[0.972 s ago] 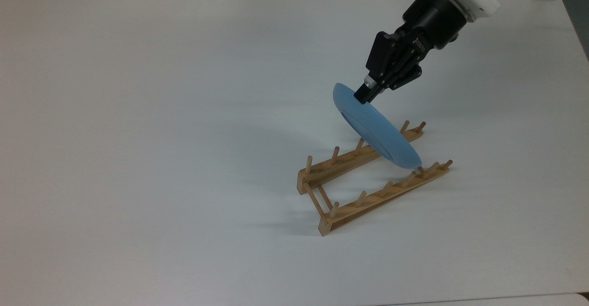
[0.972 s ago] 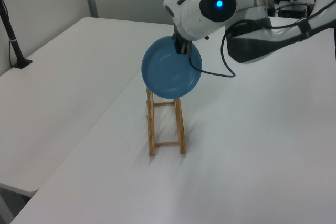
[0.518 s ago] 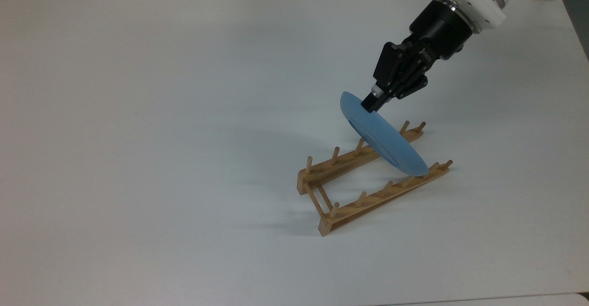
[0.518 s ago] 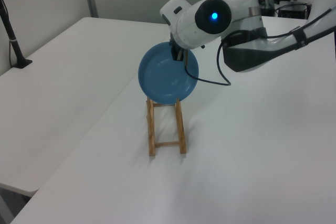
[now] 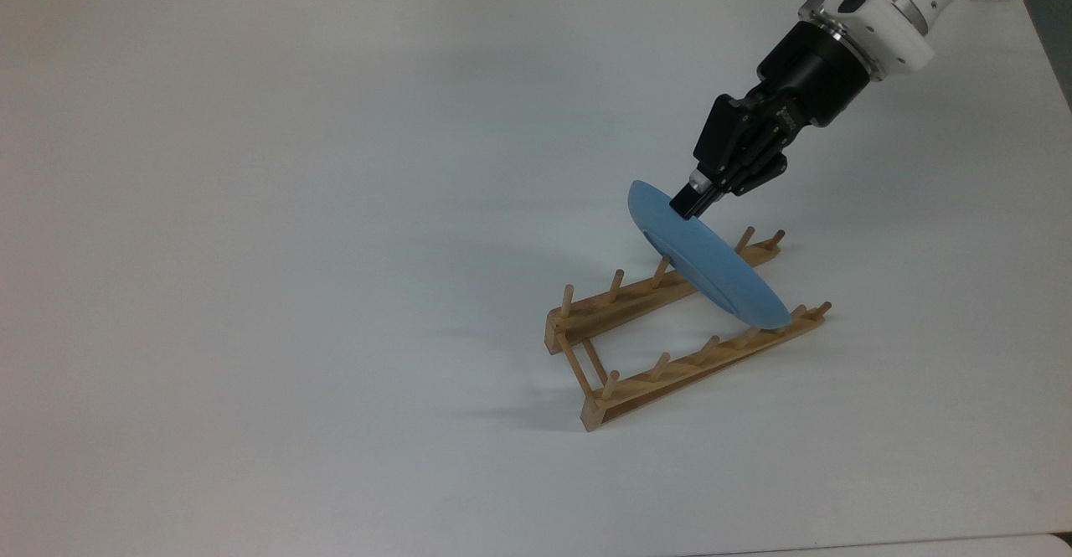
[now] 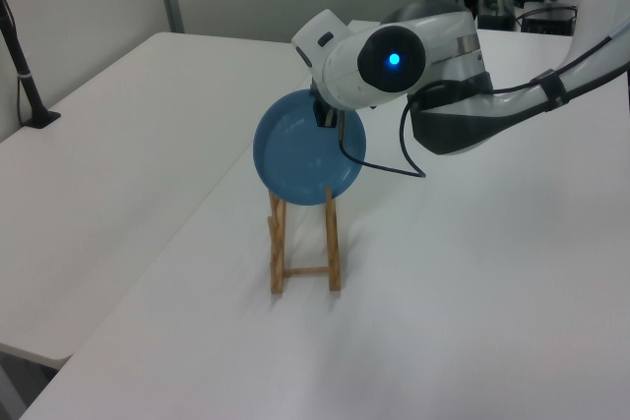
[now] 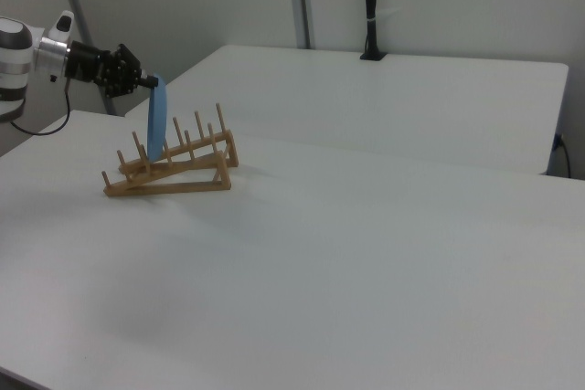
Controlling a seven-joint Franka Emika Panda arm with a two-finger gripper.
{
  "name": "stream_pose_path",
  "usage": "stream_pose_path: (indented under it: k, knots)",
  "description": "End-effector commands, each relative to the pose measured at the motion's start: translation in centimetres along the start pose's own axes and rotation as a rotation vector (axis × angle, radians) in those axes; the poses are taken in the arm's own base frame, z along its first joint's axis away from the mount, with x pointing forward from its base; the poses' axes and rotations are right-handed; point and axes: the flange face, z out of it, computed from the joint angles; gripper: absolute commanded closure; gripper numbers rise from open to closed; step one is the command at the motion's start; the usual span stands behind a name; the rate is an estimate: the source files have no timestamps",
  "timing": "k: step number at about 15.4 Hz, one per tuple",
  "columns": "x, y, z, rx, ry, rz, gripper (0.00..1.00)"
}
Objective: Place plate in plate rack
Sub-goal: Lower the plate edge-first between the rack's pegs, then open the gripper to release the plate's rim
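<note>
The light-blue plate (image 5: 708, 268) (image 6: 307, 148) (image 7: 156, 122) stands on edge, tilted, its lower rim down between the pegs at the top view's right end of the wooden plate rack (image 5: 653, 348) (image 6: 303, 243) (image 7: 174, 166). My gripper (image 5: 685, 203) (image 6: 324, 115) (image 7: 146, 82) is shut on the plate's upper rim, reaching in from the top view's upper right. In the right view the plate stands nearly upright among the rack's pegs. I cannot tell whether the lower rim rests on the rails.
The rack lies on a wide white table (image 5: 335, 205). A second white table (image 7: 411, 98) stands behind it in the right view, with a black post (image 7: 369, 6) at its far edge. The same black post (image 6: 20, 66) stands at the left view's left.
My gripper has lowered the plate and carried it toward the top view's right, so its lower rim now sits between the rack's pegs. The rack has shifted slightly.
</note>
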Motion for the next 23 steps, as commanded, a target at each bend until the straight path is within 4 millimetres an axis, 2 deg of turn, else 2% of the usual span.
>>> stream_pose_path:
  k: [1,2,5,6,7,8,9,10,11,12,18,19,20,21,23]
  knots:
    - [0.3,-0.7,-0.4,-0.020,0.003,0.008,0.88]
    - [0.2,-0.7,-0.2,-0.021,0.000,0.007,0.80]
    - [0.3,-0.7,-0.3,-0.019,0.004,0.010,0.77]
    - [0.3,-0.7,-0.4,-0.019,0.005,0.010,0.72]
    - [0.3,-0.6,-0.4,-0.019,0.005,0.011,0.54]
    - [0.3,-0.6,-0.4,-0.020,0.003,0.012,0.45]
    - [0.3,-0.7,-0.5,-0.021,0.004,0.011,0.42]
    - [0.3,-0.7,-0.5,-0.021,0.004,0.014,0.33]
    - [0.3,-0.7,-0.5,-0.021,0.004,0.034,0.17]
    - [0.3,-0.7,-0.5,-0.025,0.006,0.042,0.13]
    - [0.2,-1.0,-0.6,-0.030,0.011,0.049,0.13]
    - [0.2,-1.0,-0.6,-0.030,0.011,0.051,0.10]
    - [0.3,-1.0,-0.8,-0.028,0.014,0.055,0.00]
    - [0.3,-1.1,-1.0,-0.025,0.017,0.061,0.00]
    - [0.5,-2.1,-2.7,0.007,0.038,0.074,0.00]
